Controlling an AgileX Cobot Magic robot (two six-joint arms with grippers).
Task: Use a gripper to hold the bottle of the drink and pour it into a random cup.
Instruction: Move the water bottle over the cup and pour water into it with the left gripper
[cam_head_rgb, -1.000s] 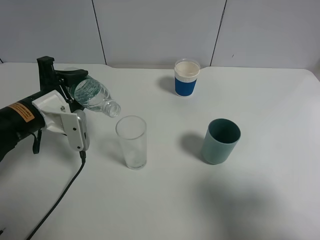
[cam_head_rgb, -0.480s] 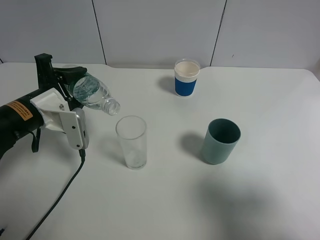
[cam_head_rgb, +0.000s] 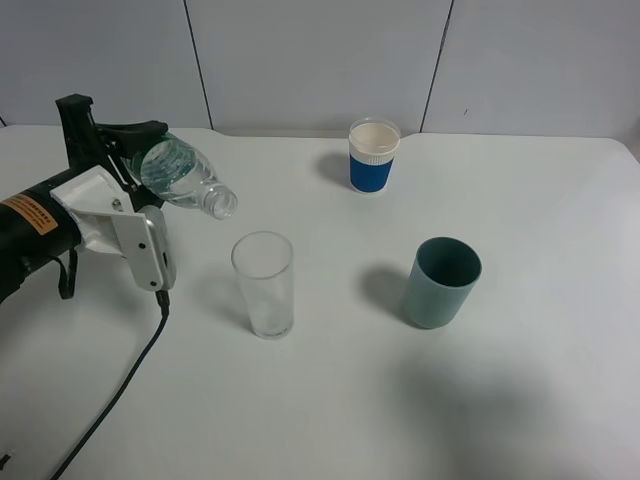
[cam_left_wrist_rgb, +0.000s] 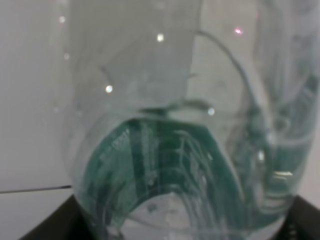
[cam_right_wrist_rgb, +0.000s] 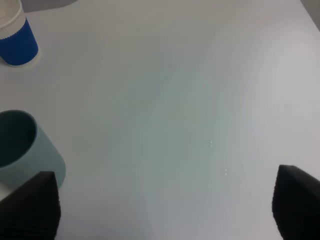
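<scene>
blue cup with white rim (cam_head_rgb: 373, 156) upright, well apart from the pincer (cam_head_rgb: 118, 142), off to its right. teal cup (cam_head_rgb: 441, 281) upright, farther from pincer, nearer the camera. both on white table (cam_head_rgb: 560, 400). grey panelled wall (cam_head_rgb: 310, 60) behind.

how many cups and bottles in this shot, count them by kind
cups: 3 (clear glass, teal cup, blue cup)
bottles: 1 (bottle, tilted)
total: 4
</scene>
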